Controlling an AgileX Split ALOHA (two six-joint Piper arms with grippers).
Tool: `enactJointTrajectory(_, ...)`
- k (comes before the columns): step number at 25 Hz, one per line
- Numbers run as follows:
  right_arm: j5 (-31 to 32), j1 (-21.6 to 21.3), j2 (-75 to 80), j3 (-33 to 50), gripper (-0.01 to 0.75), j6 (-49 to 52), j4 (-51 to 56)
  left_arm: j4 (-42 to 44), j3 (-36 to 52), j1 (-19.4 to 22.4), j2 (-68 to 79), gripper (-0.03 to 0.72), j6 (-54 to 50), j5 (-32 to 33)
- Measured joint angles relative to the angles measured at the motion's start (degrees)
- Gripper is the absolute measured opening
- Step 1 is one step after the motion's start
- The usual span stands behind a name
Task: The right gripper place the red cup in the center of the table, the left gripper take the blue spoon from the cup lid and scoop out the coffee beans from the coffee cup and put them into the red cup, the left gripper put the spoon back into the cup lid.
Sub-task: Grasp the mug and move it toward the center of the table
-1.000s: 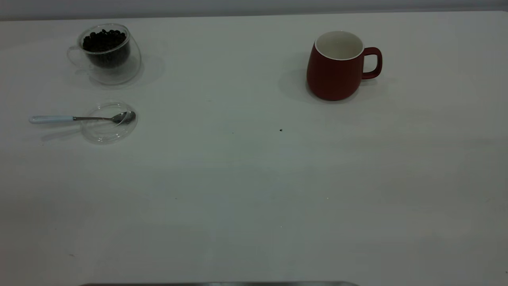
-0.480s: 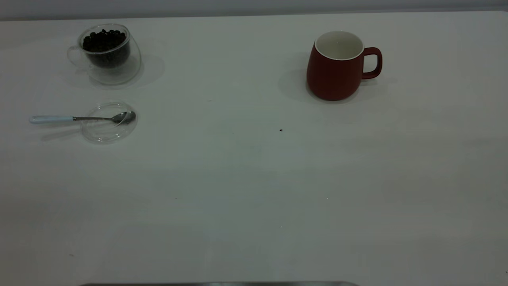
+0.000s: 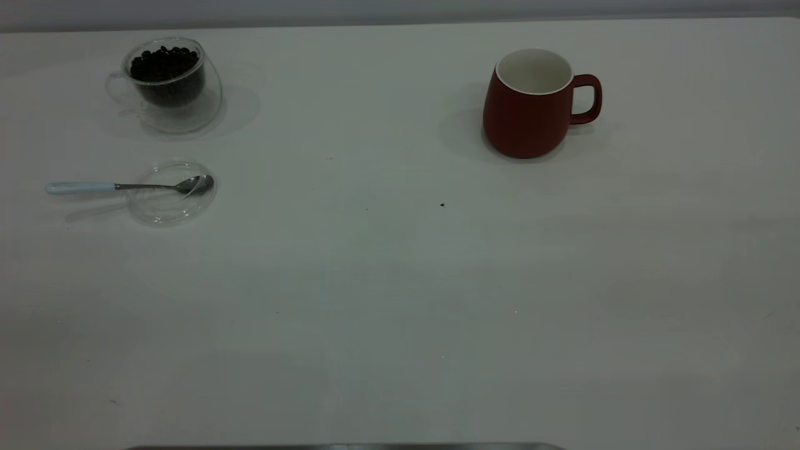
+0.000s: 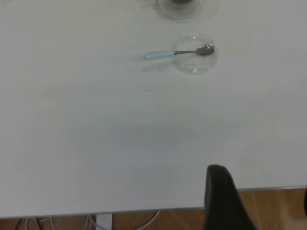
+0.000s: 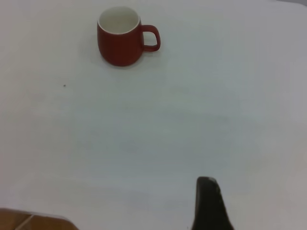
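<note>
The red cup (image 3: 528,106) stands upright in the upper right of the exterior frame, its white inside showing and its loop handle turned toward the right edge; it sits right of the middle of the tabletop (image 3: 400,300), above and to the right of a tiny dark speck (image 3: 442,204). In the upper left stands the coffee cup (image 3: 169,84), filled with the coffee beans (image 3: 164,64). Below it, apart from it, lies the cup lid (image 3: 172,192) flat on the tabletop, and the blue spoon (image 3: 128,186) rests across it, its metal bowl inside the lid near the lid's right rim and its pale handle sticking out past the left rim toward the left edge of the frame. Neither arm appears in the exterior view. In the left wrist view only a dark part of the left gripper (image 4: 223,199) shows at the lower edge, well apart from the spoon and lid. In the right wrist view a dark part of the right gripper (image 5: 208,205) shows at the lower edge, well apart from the red cup. The left gripper's jaws are apart; whether the right gripper's jaws are apart or together cannot be told.
</note>
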Motion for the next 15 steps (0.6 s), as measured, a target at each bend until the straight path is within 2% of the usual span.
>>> enactJointTrajectory(5,-1.0,0.0,1.7,-0.2,0.525,2.8,-0.2,0.0,0.0,0.0,0.0,0.462,-0.1,0.0)
enactJointTrajectory(10,-5.0,0.0,13.0,-0.2,0.548,0.8,4.1,0.0,0.0,0.0,0.0,0.462,-0.1,0.0)
enactJointTrajectory(15,-17.2,0.0,29.6,-0.2,0.55,-7.7,10.1,0.0,0.0,0.0,0.0,0.462,-0.1,0.0)
